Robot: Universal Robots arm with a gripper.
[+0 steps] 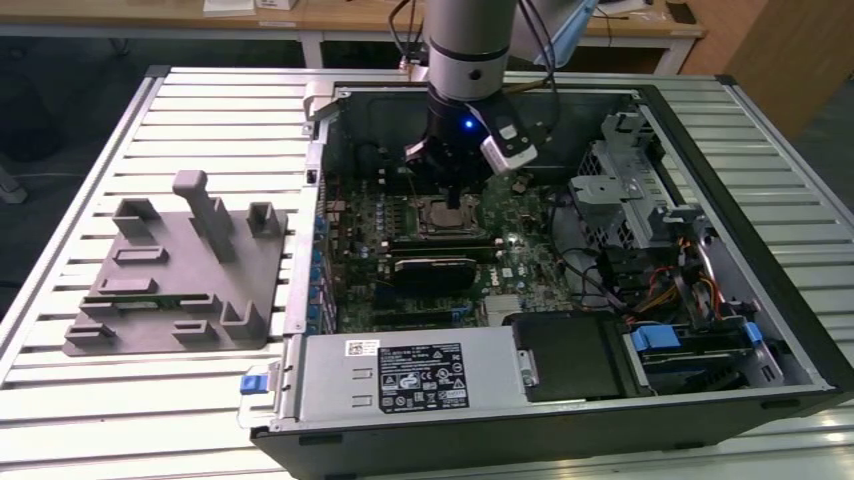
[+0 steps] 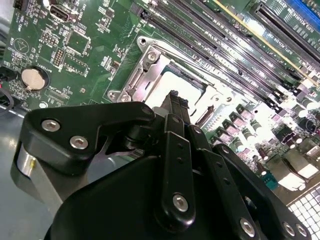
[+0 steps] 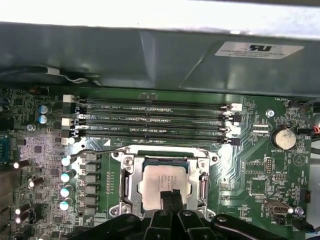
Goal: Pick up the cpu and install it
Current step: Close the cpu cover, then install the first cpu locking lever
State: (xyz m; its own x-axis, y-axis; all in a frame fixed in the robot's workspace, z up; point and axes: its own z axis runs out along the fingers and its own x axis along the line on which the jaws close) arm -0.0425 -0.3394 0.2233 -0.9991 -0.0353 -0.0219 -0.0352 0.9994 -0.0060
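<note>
The cpu (image 3: 162, 179) is a silver square lying flat inside the metal-framed socket (image 3: 126, 181) on the green motherboard; it also shows in the second wrist view, cpu (image 2: 181, 84), and in the exterior view, cpu (image 1: 438, 216). My gripper (image 3: 171, 196) hangs straight over it inside the open computer case. Its two black fingers are closed together, and their tips rest at or just above the plate's near edge, with nothing between them. In the second wrist view the gripper (image 2: 176, 98) hides part of the chip. In the exterior view the gripper (image 1: 458, 203) stands over the socket.
A grey fixture tray (image 1: 174, 270) lies on the slatted table at the exterior view's left. Memory slots (image 3: 155, 119) run beside the socket, with the case wall (image 3: 150, 55) behind them. A power supply (image 1: 400, 375) and a drive cage (image 1: 627, 190) are also inside the case.
</note>
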